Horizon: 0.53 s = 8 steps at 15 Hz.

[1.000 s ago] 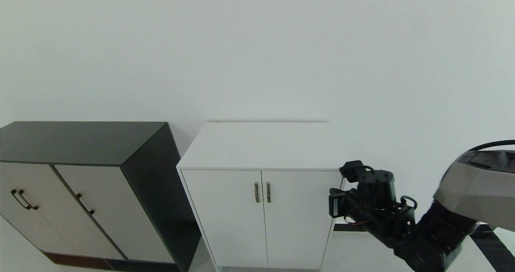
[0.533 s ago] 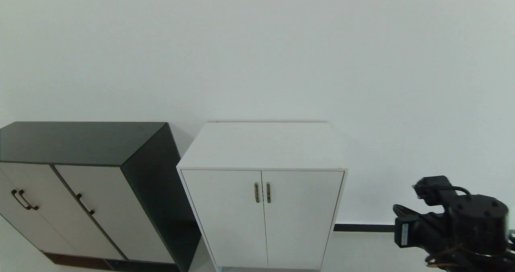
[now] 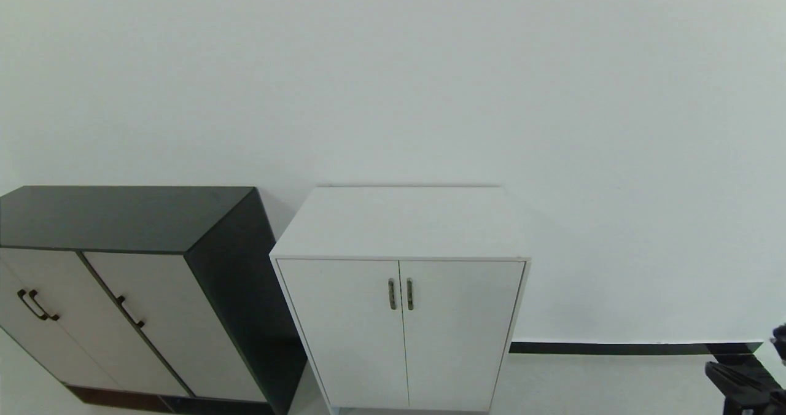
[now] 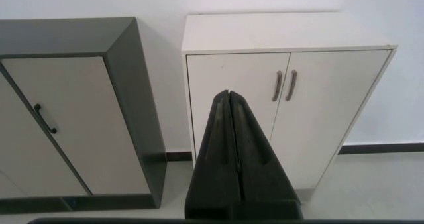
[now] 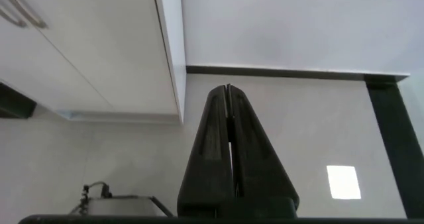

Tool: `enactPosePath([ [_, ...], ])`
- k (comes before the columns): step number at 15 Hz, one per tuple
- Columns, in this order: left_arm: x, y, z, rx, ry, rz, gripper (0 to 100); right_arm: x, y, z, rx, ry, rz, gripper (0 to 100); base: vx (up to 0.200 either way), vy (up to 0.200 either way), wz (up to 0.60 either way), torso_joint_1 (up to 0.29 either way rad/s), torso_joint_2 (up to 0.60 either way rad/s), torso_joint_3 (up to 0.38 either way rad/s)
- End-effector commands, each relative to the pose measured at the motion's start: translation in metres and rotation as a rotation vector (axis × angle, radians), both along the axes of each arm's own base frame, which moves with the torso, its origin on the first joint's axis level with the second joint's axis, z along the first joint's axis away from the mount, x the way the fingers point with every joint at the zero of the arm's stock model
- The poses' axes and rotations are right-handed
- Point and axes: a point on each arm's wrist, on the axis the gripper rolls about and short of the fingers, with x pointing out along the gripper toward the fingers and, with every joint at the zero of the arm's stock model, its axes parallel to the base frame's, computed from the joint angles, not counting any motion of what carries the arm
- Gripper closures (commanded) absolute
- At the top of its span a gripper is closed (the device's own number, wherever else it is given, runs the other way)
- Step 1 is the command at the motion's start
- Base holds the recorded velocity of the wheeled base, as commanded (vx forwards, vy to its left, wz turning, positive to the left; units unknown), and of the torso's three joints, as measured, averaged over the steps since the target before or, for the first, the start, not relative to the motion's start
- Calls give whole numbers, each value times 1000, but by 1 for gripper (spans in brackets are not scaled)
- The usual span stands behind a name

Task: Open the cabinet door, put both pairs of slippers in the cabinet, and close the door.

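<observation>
Doors shut on the cabinet (image 3: 399, 329)

Head: white, it stands against the wall beside a dark cabinet (image 3: 135, 280); right gripper (image 3: 740, 385) low at far right.
Left wrist: left gripper (image 4: 230, 97) pressed together, facing the cabinet.
Right wrist: right gripper pressed together above floor.

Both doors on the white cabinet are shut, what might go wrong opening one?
The two handles on the white cabinet sit almost side by side, so a gripper may snag both. The left gripper and right gripper are shut and need opening first. The dark cabinet alongside could be mistaken for it.
</observation>
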Motion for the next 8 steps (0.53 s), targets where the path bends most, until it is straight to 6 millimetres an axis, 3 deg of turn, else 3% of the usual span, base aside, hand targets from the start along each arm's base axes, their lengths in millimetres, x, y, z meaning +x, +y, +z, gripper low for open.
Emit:
enactPosePath([
  [1, 0, 0, 0, 0, 0, 0, 100, -59, -32, -3, 59, -80, 33, 100, 0, 0, 0, 0, 0, 0],
  [4, 0, 0, 0, 0, 0, 0, 100, -91, -47, -21, 112, -107, 24, 100, 0, 0, 0, 0, 0, 0],
  [8, 0, 0, 0, -8, -1, 2, 100, -110, -50, -23, 132, -287, -15, 100, 0, 0, 0, 0, 0, 0],
])
